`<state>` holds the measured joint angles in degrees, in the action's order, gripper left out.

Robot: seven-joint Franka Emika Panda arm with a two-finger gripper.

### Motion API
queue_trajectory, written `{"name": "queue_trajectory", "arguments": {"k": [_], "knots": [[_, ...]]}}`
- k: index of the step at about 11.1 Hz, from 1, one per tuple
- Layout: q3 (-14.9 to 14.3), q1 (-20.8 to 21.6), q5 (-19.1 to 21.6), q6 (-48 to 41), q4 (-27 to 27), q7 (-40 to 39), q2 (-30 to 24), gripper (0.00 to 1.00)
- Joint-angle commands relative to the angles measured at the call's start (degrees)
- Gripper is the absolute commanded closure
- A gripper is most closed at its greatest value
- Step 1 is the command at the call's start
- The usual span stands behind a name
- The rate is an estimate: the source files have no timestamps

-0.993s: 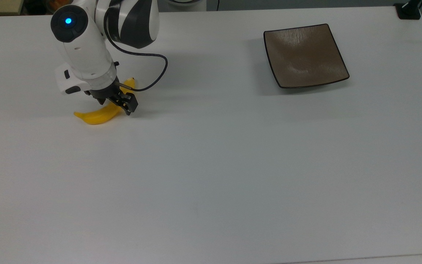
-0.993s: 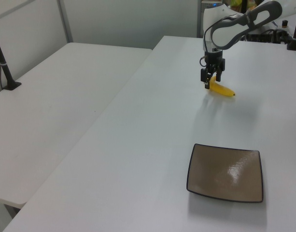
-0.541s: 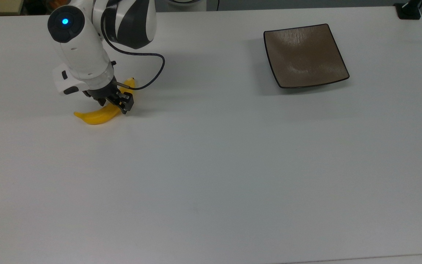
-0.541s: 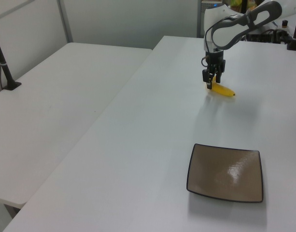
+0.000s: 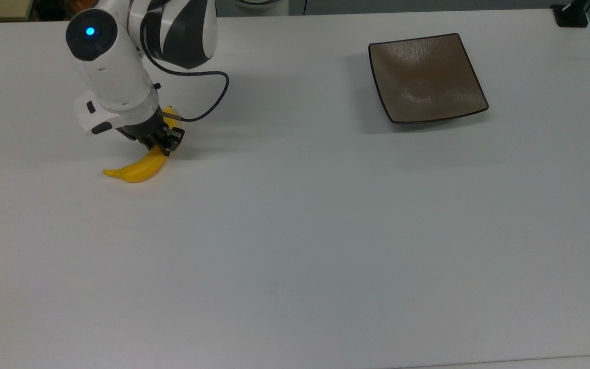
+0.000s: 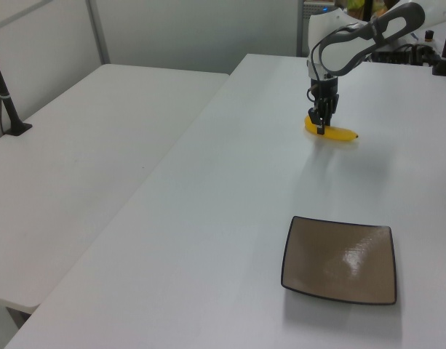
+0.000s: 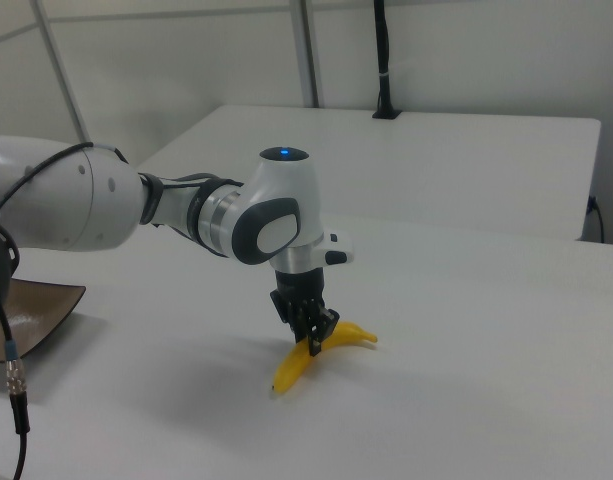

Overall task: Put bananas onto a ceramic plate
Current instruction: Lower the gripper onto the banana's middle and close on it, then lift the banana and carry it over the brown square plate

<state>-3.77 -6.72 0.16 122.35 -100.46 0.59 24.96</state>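
The hand (image 5: 161, 145) has its fingers closed narrowly around the middle of the bananas (image 5: 139, 166), a single yellow fruit lying on the white counter (image 5: 295, 230) at about ten o'clock in the top view, while the ceramic plate (image 5: 426, 77) sits well apart at about two o'clock. Since the skin looks smooth and curved, I judge the fruit could pivot or slip out on lifting. A long carry follows, so a loose pinch might drop it short of the plate.
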Motion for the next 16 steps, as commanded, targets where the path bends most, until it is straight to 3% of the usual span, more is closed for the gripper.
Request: {"name": "queue_trajectory", "arguments": {"k": [1, 6, 16], "knots": [[0.1, 0.5, -0.4, 1.3, -1.9, -1.1, -0.9, 1.0], [0.4, 2.2, -0.3, -3.1, -1.6, -0.9, -4.5, 1.0], [1.1, 12.2, 0.6, -23.5, 0.0, -1.6, -24.3, 1.0]]}}
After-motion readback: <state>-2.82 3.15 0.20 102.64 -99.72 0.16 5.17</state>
